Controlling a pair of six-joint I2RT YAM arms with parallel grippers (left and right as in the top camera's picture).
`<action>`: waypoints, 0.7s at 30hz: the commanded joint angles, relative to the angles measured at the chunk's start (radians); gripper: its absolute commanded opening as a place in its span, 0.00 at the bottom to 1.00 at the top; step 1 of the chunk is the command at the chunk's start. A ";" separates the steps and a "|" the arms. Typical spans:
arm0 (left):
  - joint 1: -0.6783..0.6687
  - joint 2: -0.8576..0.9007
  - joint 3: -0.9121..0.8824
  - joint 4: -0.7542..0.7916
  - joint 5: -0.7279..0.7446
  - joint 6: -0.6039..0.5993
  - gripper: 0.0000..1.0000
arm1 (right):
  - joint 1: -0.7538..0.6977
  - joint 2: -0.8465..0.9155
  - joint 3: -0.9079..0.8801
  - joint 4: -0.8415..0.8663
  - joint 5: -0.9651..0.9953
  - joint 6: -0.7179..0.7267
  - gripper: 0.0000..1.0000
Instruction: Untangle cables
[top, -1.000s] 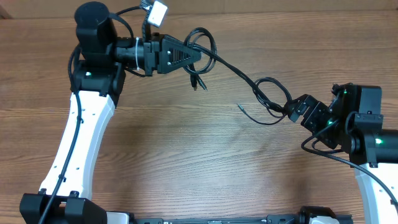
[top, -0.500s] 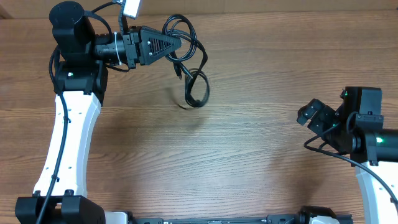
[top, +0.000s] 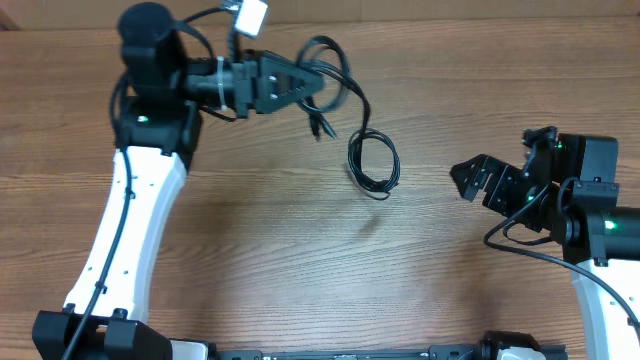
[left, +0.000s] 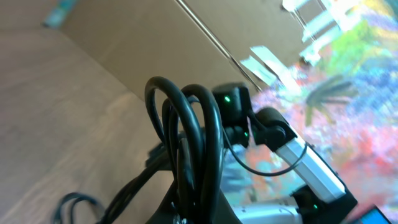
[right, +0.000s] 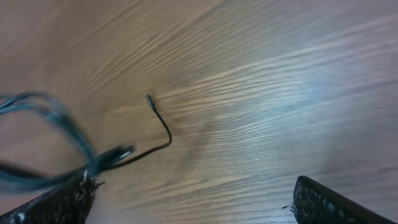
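Wooden tabletop (top: 300, 270), cables (left: 199, 168) hanging from left jaws, right jaws spread

The left arm (top: 130, 220) is stretched up the 9 o'clock side, its wrist turned toward 3 o'clock. The left gripper (top: 320, 84) is clamped on the cables (top: 373, 163). At 3 o'clock the right gripper (right: 193, 186) is held spread wide and empty, pointed toward 9 o'clock.

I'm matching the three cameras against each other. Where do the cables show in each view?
Overhead: cables top centre, pinched in the left gripper, one loop trailing lower right.
Left wrist: cables fill the centre, looped close to the lens.
Right wrist: cables blurred at left, one thin end curling towards centre.
Shared landmark: wood-grain table.
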 joint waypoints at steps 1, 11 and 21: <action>-0.058 -0.026 0.026 0.020 -0.009 -0.014 0.04 | -0.004 0.000 -0.006 0.000 -0.106 -0.145 1.00; -0.211 -0.026 0.026 0.096 -0.083 -0.047 0.04 | -0.004 0.011 -0.018 -0.011 -0.138 -0.249 1.00; -0.256 -0.026 0.026 0.276 -0.100 -0.183 0.04 | -0.004 0.097 -0.018 -0.019 -0.121 -0.248 1.00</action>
